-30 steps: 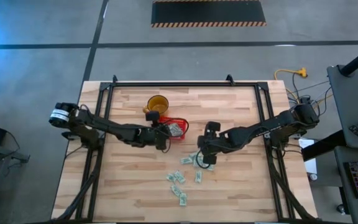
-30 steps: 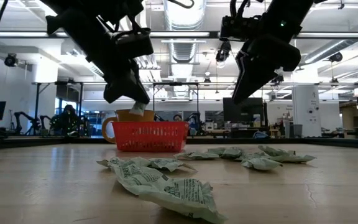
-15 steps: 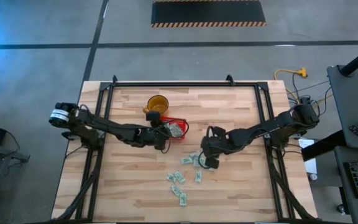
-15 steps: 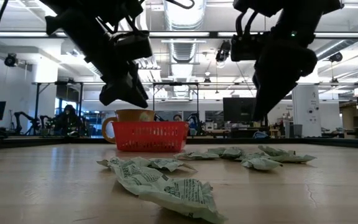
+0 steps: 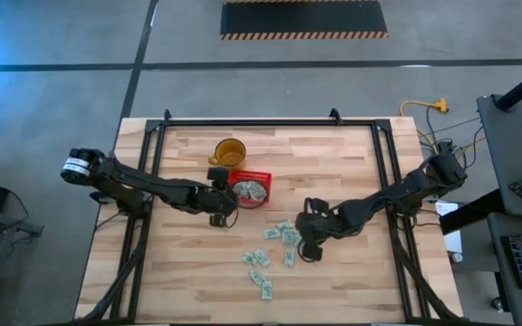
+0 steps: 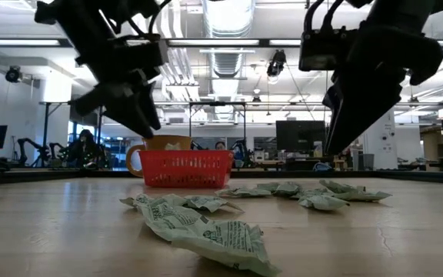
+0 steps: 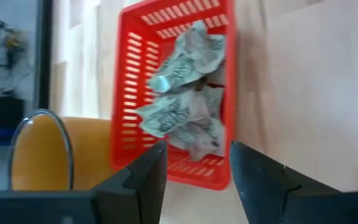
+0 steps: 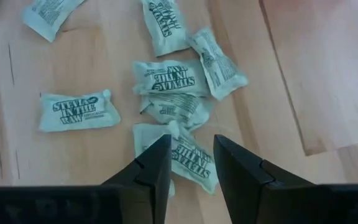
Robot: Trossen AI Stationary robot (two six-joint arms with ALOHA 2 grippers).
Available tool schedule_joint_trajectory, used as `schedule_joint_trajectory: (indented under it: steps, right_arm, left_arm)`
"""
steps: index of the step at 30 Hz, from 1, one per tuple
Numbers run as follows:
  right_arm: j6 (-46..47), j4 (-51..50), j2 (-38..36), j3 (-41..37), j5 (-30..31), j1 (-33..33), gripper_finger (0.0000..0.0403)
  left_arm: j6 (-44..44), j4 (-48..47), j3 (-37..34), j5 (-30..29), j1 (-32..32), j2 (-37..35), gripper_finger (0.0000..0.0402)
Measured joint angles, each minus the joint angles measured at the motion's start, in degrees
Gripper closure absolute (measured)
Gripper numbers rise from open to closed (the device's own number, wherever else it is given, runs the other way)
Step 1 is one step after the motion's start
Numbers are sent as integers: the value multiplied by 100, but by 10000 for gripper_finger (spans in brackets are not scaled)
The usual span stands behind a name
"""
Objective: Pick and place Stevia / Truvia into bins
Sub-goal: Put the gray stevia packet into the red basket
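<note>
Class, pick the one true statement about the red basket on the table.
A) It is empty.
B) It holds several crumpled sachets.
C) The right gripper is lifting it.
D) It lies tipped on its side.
B: the left wrist view shows several crumpled Stevia sachets lying inside the red basket, which sits upright beside the yellow cup, with no gripper holding it.

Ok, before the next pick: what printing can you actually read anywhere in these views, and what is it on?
"STEVIA IN THE RAW": on the sachet lying alone on the table, right wrist view.
The same wording, seen upside down: on the sachets clustered just ahead of the right gripper.
Sachets in the red basket: dark print, too crumpled to read.
Sachets in the low view: print too blurred to read.
Nothing else legible.
</note>
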Motion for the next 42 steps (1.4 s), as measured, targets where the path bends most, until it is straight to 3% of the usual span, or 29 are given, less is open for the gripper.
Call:
schedule_joint_trajectory:
  steps: [3,10,18,32,42]
  right_arm:
    - [8,-2,136,-20,-4,8,297]
    - [8,158,509,-20,-444,-58,296]
    - [7,161,569,-20,-444,-88,297]
    - [-189,146,569,-20,-573,-99,392]
    - [-164,251,569,-20,-242,-125,374]
  left_arm:
    - [-103,-66,0,237,-35,-65,243]
    - [-298,-288,-4,247,-156,-116,243]
    - [-455,-332,-4,255,-253,-116,243]
    - [-476,-410,-4,253,-270,-116,243]
    - [-613,-410,-4,251,-264,-114,243]
